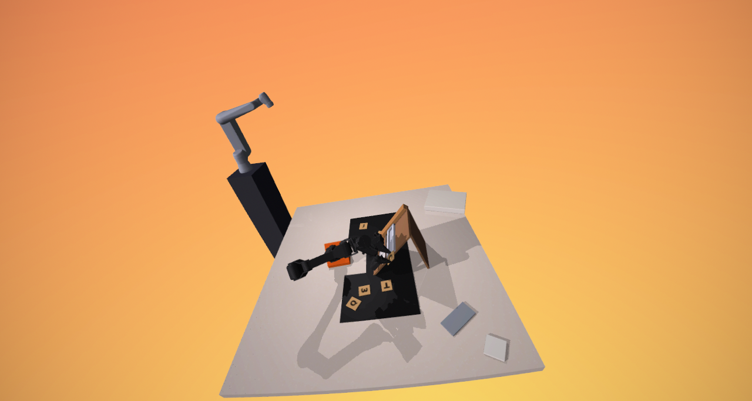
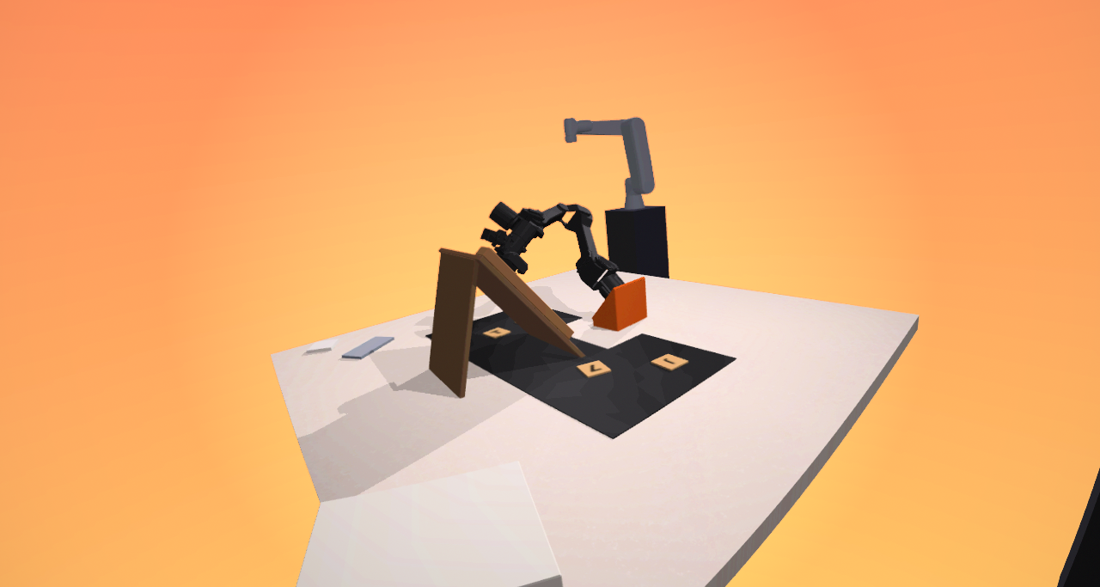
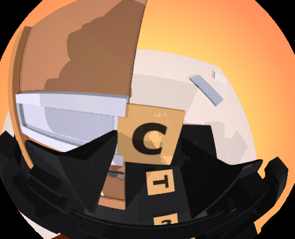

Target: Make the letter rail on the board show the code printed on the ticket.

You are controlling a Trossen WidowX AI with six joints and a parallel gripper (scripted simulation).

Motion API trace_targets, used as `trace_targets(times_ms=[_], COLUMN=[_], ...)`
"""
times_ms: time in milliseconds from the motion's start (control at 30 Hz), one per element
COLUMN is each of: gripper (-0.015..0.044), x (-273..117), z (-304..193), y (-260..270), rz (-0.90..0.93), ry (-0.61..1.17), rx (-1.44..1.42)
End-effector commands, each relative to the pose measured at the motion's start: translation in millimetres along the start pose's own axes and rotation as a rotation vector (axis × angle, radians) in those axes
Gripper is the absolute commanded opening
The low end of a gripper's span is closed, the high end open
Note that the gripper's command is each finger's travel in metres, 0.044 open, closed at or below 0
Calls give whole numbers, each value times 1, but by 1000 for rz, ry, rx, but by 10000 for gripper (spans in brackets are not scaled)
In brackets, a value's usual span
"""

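My gripper (image 1: 390, 258) (image 3: 147, 138) is shut on the C tile (image 3: 147, 113), which faces the wrist camera upright. The tile is at the right end of the pale rail (image 3: 71, 99) on the leaning brown board (image 1: 402, 226) (image 2: 449, 314) (image 3: 48, 73). The rail's lips overlap the tile's left corners. The rail's visible channel holds no tile. On the dark mat lie a T tile (image 1: 386, 285) (image 3: 160, 182), a 3-like tile (image 1: 363, 290) (image 3: 165, 220), a Q-like tile (image 1: 353, 303) and two tiles (image 2: 594, 368) (image 2: 669, 361) with unclear letters. No ticket code is legible.
An orange wedge (image 1: 337, 255) (image 2: 630, 305) stands at the arm's base. A blue-grey slab (image 1: 458, 319) (image 2: 368, 347) (image 3: 206, 90) and a small white block (image 1: 496, 347) lie beyond the mat. A larger white block (image 1: 445, 201) (image 2: 430, 529) is at the counter's far corner. A grey arm (image 1: 234, 135) (image 2: 638, 156) stands on a dark pedestal.
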State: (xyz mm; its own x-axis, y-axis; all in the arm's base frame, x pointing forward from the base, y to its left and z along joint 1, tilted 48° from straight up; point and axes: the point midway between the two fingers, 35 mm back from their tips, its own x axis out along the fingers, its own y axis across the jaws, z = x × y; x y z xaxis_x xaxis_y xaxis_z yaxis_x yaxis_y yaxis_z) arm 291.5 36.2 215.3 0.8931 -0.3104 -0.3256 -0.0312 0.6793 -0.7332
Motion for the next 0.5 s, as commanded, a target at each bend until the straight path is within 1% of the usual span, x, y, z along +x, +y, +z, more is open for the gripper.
trace_targets(times_ms=[0,467], gripper=[0,0], x=[0,0], z=[0,0], y=[3,10], rz=[-2,-1], ry=[-1,-1], rx=[6,6])
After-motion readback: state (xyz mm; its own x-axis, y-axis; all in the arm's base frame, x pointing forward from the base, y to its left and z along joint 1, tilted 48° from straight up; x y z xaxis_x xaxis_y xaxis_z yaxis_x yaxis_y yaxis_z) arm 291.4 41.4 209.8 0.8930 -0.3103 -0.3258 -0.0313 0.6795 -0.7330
